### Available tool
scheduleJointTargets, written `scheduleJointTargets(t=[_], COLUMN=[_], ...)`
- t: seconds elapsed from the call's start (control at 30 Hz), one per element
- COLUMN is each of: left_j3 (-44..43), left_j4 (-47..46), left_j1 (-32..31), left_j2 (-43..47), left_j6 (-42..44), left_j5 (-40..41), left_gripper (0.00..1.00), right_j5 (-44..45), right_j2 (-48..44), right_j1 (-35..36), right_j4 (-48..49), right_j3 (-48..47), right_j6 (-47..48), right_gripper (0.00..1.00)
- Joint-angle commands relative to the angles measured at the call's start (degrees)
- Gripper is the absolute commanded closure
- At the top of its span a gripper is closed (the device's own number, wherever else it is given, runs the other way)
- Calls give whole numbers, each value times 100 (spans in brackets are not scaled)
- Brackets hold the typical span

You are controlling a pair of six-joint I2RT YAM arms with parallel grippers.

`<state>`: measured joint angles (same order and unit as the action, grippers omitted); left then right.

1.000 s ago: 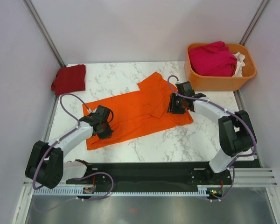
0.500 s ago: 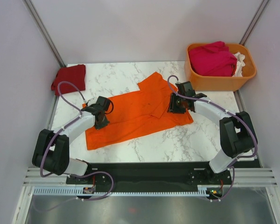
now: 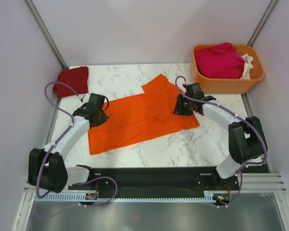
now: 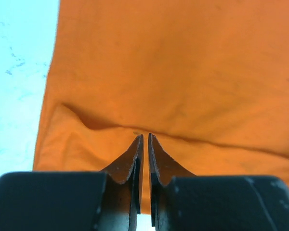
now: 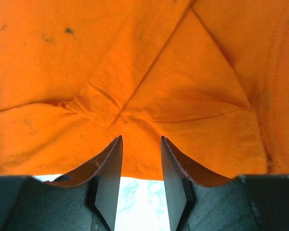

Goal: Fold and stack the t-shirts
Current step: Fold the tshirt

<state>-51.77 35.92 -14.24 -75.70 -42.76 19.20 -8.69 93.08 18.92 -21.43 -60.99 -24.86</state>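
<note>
A bright orange t-shirt (image 3: 139,118) lies spread flat across the marble table (image 3: 183,147), one sleeve pointing to the back. At its left hem sits my left gripper (image 3: 97,117). In the left wrist view that gripper (image 4: 145,135) has its jaws almost together, and a crease of the orange cloth (image 4: 183,72) runs right into the tips. My right gripper (image 3: 180,110) rests over the right end near the sleeve seam. Seen from the right wrist, it (image 5: 140,138) stands part open above the cloth (image 5: 135,57) with nothing between the fingers. A folded dark red t-shirt (image 3: 72,81) lies at the back left.
An orange plastic basket (image 3: 229,86) stands at the back right with a magenta t-shirt (image 3: 219,60) and a white one (image 3: 248,62) in it. White walls close in the table on three sides. Bare marble shows in front of the orange shirt.
My left gripper has travelled from the shirt's lower left up and back to its upper left hem corner. The right gripper and the shirt have barely moved.
</note>
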Motion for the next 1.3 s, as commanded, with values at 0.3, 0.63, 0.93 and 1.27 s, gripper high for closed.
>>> scheduleJointTargets(t=[0.3,0.63,0.93,1.27], left_j3=[1828,1601,573,53], left_j4=[-332,-112,792,1268], left_j1=[-413,-413,-413,-413], left_j2=[1540,1954,2376,2428], left_j6=[-268,-57,426,1349], left_j5=[-865,-1102,-1322,-971], left_gripper=[86,85,83,79], right_j5=[-512,-362,-589,-371], right_j2=[861,1511,1397,1616], right_j1=[209,218,209,209], right_j4=[693,719,667,587], right_j3=[-246,-739,-967,-1099], right_j6=[-317,-309,-431,-555], right_gripper=[54,56,57,57])
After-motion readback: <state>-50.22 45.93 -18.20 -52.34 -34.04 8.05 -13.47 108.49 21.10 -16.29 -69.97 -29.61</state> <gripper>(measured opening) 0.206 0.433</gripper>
